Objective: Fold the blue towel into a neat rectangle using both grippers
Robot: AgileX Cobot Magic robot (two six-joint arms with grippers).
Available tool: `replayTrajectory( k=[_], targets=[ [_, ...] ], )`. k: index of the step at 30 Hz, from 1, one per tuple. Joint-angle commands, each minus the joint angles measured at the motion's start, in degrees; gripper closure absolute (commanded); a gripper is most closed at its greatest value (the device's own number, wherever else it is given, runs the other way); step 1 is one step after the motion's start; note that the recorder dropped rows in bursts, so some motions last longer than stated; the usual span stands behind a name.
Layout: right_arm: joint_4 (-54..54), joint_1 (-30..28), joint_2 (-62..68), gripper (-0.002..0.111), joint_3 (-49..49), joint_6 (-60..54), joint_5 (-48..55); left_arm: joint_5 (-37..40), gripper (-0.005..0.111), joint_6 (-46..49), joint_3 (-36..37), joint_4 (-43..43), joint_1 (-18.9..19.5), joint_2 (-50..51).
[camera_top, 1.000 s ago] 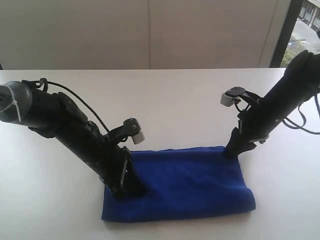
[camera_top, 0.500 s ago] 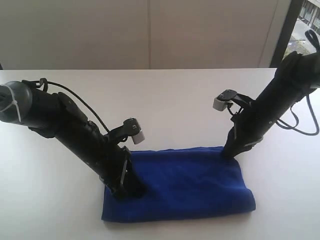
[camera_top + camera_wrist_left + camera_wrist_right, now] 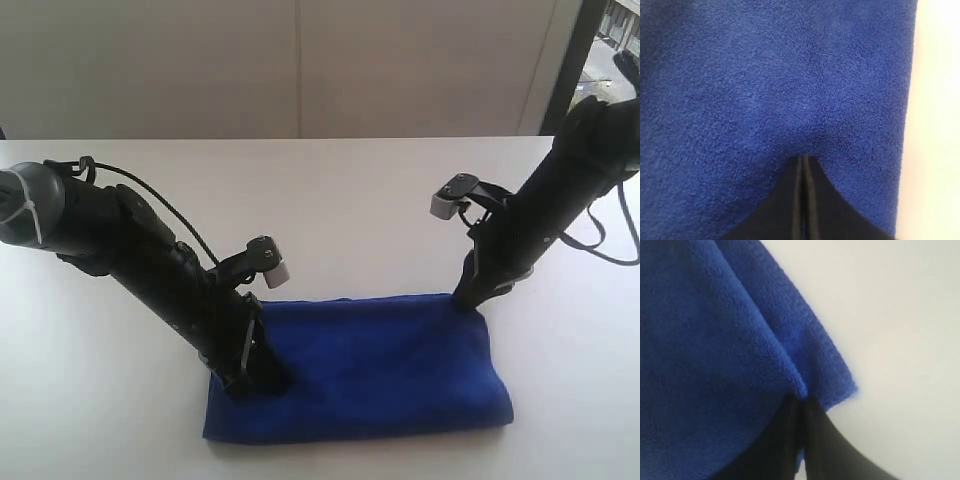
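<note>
The blue towel (image 3: 380, 365) lies flat on the white table as a wide rectangle. My left gripper (image 3: 250, 385) comes down on its left part, a little in from the left edge. In the left wrist view the left gripper (image 3: 804, 158) is shut, its tips sunk into the blue towel (image 3: 765, 85), which puckers around them. My right gripper (image 3: 468, 298) is at the far right corner. In the right wrist view the right gripper (image 3: 801, 398) is shut, with the corner of the blue towel (image 3: 715, 355) pinched between its fingers.
The white table (image 3: 360, 210) runs back to a pale wall. A dark window frame (image 3: 565, 70) stands at the far right. The left arm's cable (image 3: 165, 205) loops above the table, and the right arm's cables (image 3: 600, 240) hang at the right.
The right gripper has shut on the towel's far right corner, and its arm shifted slightly. The left arm and the towel's left part have stayed still, while the towel's right end has shifted slightly to the right.
</note>
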Motion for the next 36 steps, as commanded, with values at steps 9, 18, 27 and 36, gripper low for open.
replayTrajectory(
  k=[9, 18, 27, 36],
  targets=[
    [-0.85, 0.0, -1.74, 0.108, -0.18, 0.38, -4.57, -0.02, 0.107, -0.24, 0.3, 1.16, -0.25, 0.76],
    [-0.41, 0.0, -1.57, 0.108, -0.05, 0.38, -6.83, -0.02, 0.107, -0.24, 0.3, 1.16, -0.25, 0.76],
    [0.82, 0.0, -0.23, 0.076, -0.05, 5.28, -9.47, -0.02, 0.107, -0.24, 0.3, 1.16, -0.25, 0.76],
    [0.67, 0.0, -3.91, 0.07, -0.05, 7.04, -11.42, 0.19, 0.107, -0.12, 0.3, 1.16, -0.25, 0.76]
  ],
)
